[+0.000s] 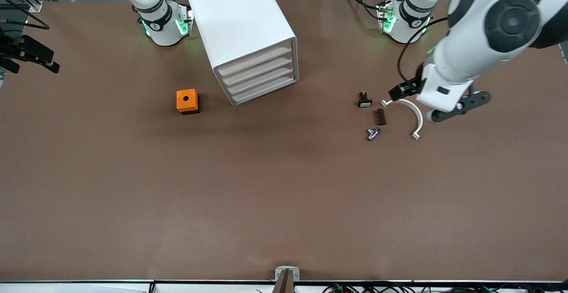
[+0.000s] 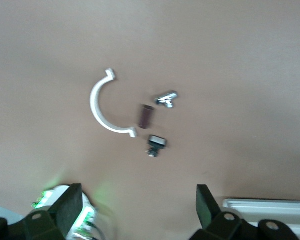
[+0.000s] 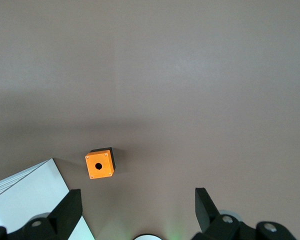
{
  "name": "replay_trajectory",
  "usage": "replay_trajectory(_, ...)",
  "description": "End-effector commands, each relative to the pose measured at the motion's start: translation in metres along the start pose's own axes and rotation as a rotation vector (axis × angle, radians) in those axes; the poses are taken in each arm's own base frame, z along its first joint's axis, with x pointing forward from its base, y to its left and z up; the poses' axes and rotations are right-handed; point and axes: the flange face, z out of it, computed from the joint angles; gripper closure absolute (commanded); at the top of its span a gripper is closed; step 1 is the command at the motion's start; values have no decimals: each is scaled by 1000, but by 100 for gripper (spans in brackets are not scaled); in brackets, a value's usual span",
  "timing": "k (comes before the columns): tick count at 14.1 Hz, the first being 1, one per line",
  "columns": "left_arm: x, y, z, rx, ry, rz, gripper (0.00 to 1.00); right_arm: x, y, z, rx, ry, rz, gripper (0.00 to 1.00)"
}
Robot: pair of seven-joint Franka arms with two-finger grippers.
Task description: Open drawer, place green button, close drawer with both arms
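all four cabinet drawers shut. no green-capped button made out; only a white-capped black piece, dark block, metal fitting, white half-ring. left gripper over these, fingers wide. right gripper cut off, spread wide above orange cube.

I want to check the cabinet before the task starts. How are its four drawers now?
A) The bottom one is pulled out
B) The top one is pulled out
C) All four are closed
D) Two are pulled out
C: all four beige fronts sit flush in the cabinet.
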Motion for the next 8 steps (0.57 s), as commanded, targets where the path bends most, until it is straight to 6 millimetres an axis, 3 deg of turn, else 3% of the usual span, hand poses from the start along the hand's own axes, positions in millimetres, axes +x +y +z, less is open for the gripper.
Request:
replay_trajectory(1, -8, -55, -9, 20, 14, 119, 0, -8, 0, -2, -18, 14, -14, 0)
replay_trajectory(8, -2, -153, -11, -1, 15, 271, 0, -9, 3, -2, -2, 4, -7, 0)
